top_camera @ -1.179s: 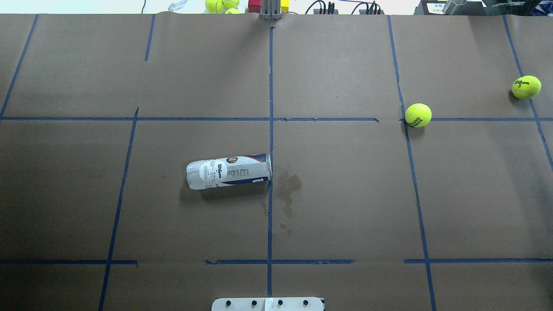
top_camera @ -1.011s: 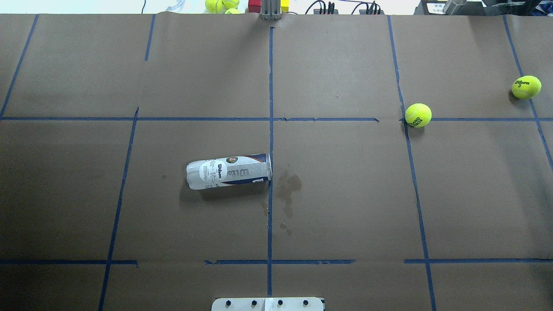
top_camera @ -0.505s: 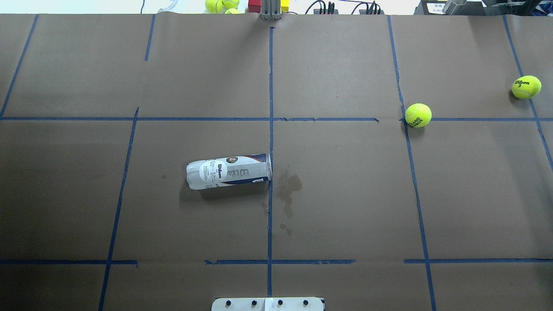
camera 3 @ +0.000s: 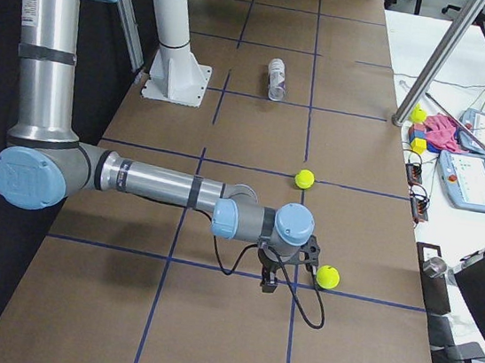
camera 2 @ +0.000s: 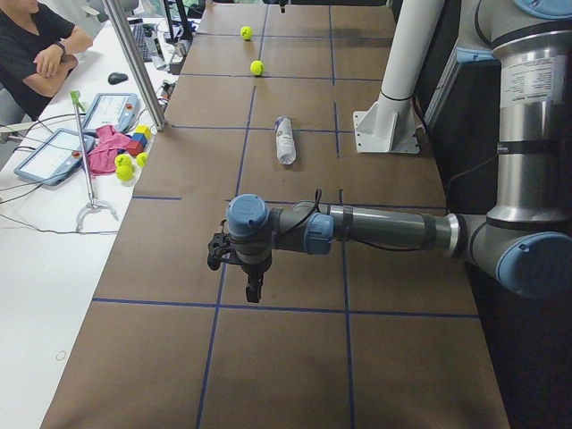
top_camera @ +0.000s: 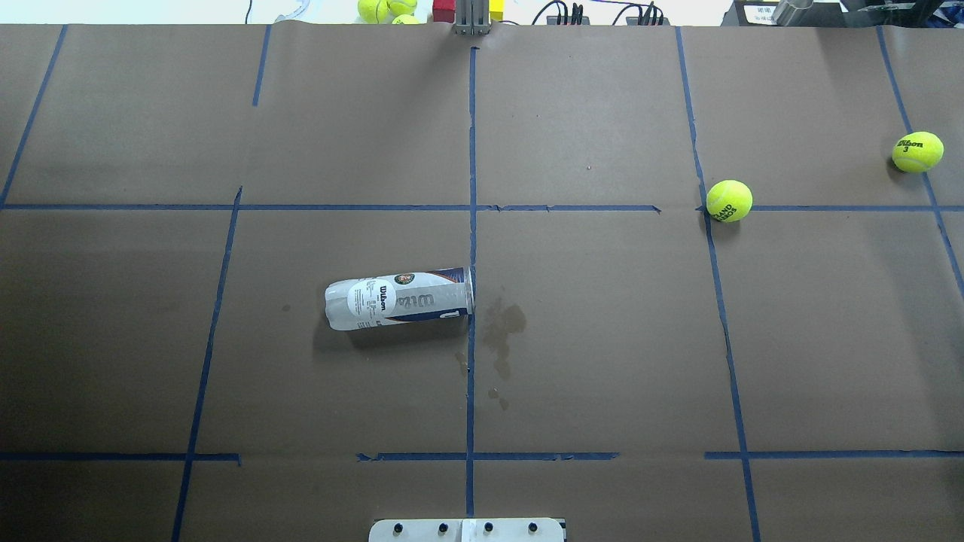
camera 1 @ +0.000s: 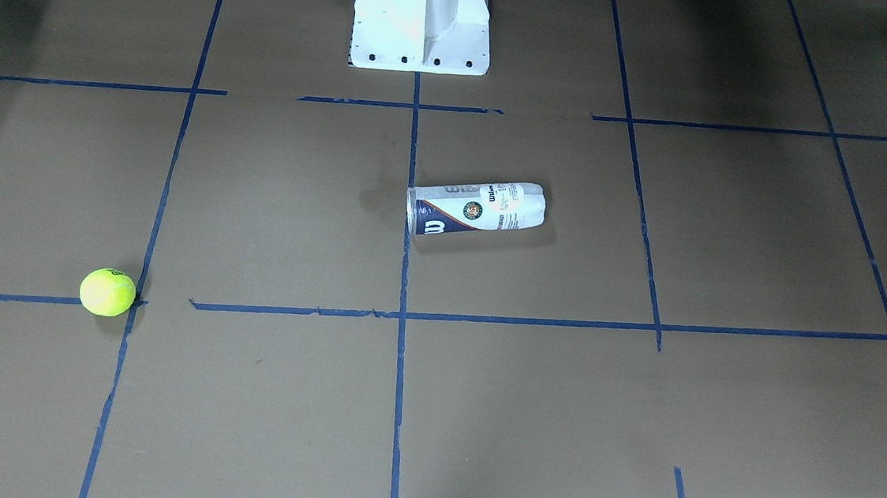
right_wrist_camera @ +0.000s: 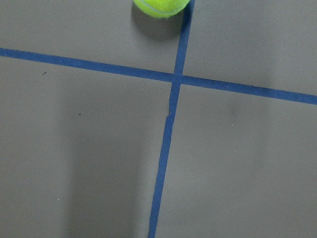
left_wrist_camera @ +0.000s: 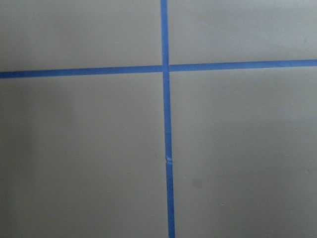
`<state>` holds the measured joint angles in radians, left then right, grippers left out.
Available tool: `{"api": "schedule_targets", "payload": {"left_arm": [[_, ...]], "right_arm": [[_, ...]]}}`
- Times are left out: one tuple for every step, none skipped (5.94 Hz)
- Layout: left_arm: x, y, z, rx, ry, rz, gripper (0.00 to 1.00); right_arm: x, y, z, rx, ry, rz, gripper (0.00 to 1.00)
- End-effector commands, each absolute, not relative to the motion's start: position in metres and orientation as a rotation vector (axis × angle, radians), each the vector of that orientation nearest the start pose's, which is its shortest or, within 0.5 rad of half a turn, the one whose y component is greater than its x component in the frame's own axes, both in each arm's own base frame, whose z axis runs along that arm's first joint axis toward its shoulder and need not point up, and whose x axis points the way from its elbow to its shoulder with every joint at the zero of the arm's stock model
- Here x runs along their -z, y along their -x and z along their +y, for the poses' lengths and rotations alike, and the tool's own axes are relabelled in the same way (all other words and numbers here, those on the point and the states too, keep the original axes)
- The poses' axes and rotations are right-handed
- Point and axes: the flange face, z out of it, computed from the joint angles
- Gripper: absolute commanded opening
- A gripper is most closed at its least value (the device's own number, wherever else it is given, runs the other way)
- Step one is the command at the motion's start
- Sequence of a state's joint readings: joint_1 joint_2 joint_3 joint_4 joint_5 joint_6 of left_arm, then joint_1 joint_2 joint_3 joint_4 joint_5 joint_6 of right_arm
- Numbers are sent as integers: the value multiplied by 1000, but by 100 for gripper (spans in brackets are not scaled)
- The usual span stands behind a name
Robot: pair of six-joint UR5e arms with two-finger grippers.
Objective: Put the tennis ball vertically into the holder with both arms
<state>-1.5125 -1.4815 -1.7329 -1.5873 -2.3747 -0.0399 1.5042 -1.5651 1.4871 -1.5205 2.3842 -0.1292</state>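
The holder (top_camera: 399,299) is a clear can with a navy and white label, lying on its side just left of the centre tape line, its open rim toward the line; it also shows in the front view (camera 1: 476,207). One tennis ball (top_camera: 729,200) rests on a tape crossing at the right, and a second ball (top_camera: 916,151) lies near the far right edge. In the left side view my left gripper (camera 2: 255,293) hangs over bare paper, far from the can. My right gripper (camera 3: 269,282) hovers beside a ball (camera 3: 327,277). Both are open.
The white robot base (camera 1: 422,18) stands at the table's near edge. A dark stain (top_camera: 503,324) marks the paper right of the can. A side table holds tablets, spare balls and blocks (camera 2: 125,164), with a seated person (camera 2: 36,45) and a metal post (camera 2: 134,63).
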Motion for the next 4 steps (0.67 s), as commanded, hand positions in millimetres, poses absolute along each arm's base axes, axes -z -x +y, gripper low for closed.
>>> {"api": "schedule_targets", "payload": {"left_arm": [[-614,35,-456,-62,-56,813,100],[-606,31,-456,-73,-62,865,100],[-590,25,-460,-106,-115,872,100],[-579,5,-466,-182,-180,879,100]], "right_arm": [[-674,-28,-500,192,-58,-818,100],[-677,-27,-502,209,-93,-818,100],[-677,-25,-500,223,-123,-838,100],[-678,-25,-497,235,-147,-841,100]]}}
